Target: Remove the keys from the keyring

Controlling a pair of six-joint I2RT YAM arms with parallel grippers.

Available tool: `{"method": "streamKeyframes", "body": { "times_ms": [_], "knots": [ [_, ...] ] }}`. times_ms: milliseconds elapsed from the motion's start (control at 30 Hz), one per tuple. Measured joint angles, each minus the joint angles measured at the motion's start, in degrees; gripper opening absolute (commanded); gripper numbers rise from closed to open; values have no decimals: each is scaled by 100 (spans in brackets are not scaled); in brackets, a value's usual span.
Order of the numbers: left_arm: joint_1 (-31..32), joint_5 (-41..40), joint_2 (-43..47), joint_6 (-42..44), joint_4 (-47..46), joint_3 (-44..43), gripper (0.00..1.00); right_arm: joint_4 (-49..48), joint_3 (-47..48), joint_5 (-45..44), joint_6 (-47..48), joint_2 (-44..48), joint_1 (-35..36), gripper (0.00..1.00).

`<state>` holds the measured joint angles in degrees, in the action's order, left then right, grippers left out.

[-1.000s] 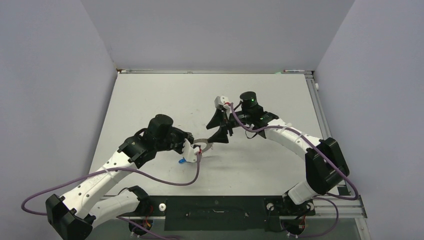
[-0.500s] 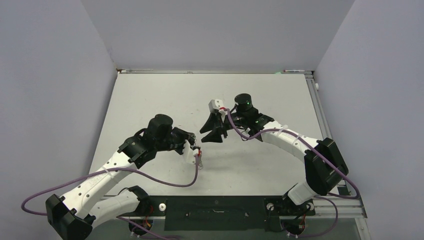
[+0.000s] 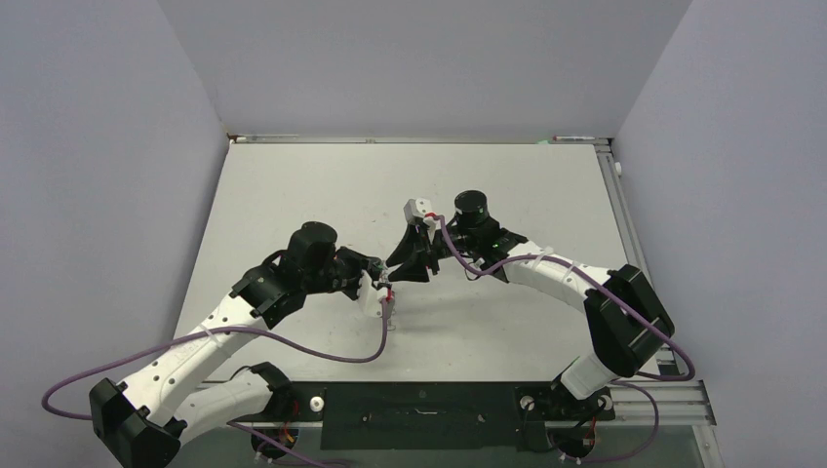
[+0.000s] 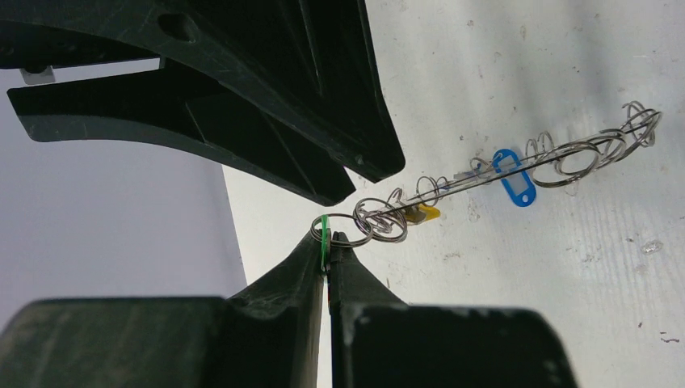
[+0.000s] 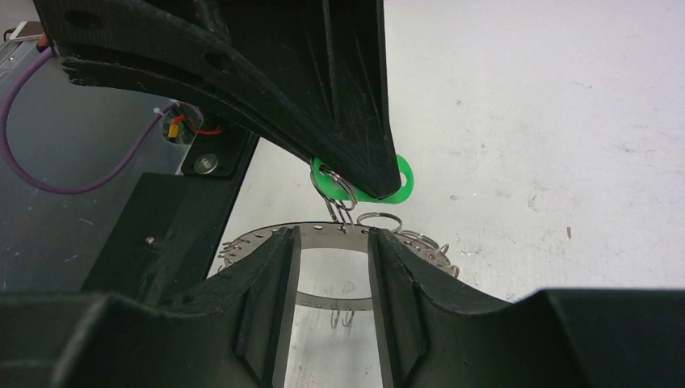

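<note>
- You will find no text, number, brand or sign that can be read in any of the three views.
- The green tag [image 5: 397,179] shows you only a plain coloured face.
- The blue tag [image 4: 514,187] has a pale window, but any writing in it is too small for you to make out.
</note>
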<state>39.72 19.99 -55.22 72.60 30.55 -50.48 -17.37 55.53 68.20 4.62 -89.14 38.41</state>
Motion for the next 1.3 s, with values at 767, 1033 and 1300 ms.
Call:
{"method": "streamKeyframes", "body": {
  "times_ms": [767,1033,1300],
  "knots": [
    [0,9,-92,-22,-46,0,0,-420,-24,-20,-284,-264,144,26],
    [-2,17,-98,-70,-81,-2,0,-525,-24,-46,-422,-269,133,5],
    [-76,-55,-111,-317,-79,-2,0,-455,-24,-70,-382,-269,116,5]
  ]
}}
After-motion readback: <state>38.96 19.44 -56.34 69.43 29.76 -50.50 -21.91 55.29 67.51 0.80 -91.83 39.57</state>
